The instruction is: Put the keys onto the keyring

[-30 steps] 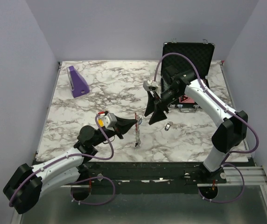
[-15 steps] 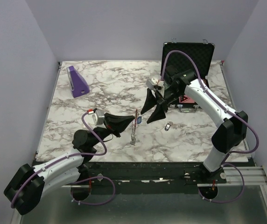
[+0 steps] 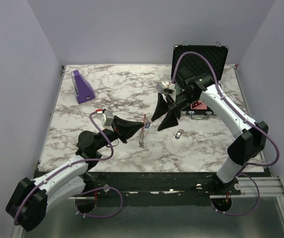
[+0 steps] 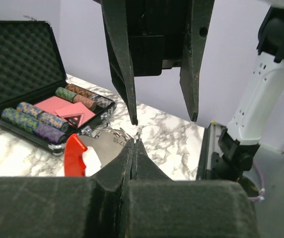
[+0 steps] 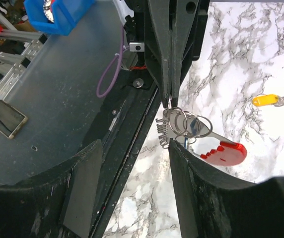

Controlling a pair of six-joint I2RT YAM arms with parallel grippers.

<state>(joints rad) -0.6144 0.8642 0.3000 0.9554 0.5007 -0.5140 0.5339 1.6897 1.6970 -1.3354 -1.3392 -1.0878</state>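
- Clenched on the keyring [image 5: 186, 124] by its metal ring, above the desk's [image 3: 107, 94] middle: left gripper [image 4: 134, 145].
- Hanging from that ring: red clip [image 4: 75, 153] and some keys [image 5: 165, 133].
- Spread apart, grasping nothing, just beyond the keyring: right gripper [image 3: 159, 124].
- Lying on the desk, right of the keyring and apart from it: yellow key [image 5: 268, 100].
- At the far right corner: open case [image 3: 201, 54] of chips [image 4: 37, 119].

Keyring [image 5: 222, 151]: glossy red plastic clip, shiny metal ring. Table [image 3: 122, 94]: smooth marble-look top. Case [image 4: 18, 54]: matt black foam lining.
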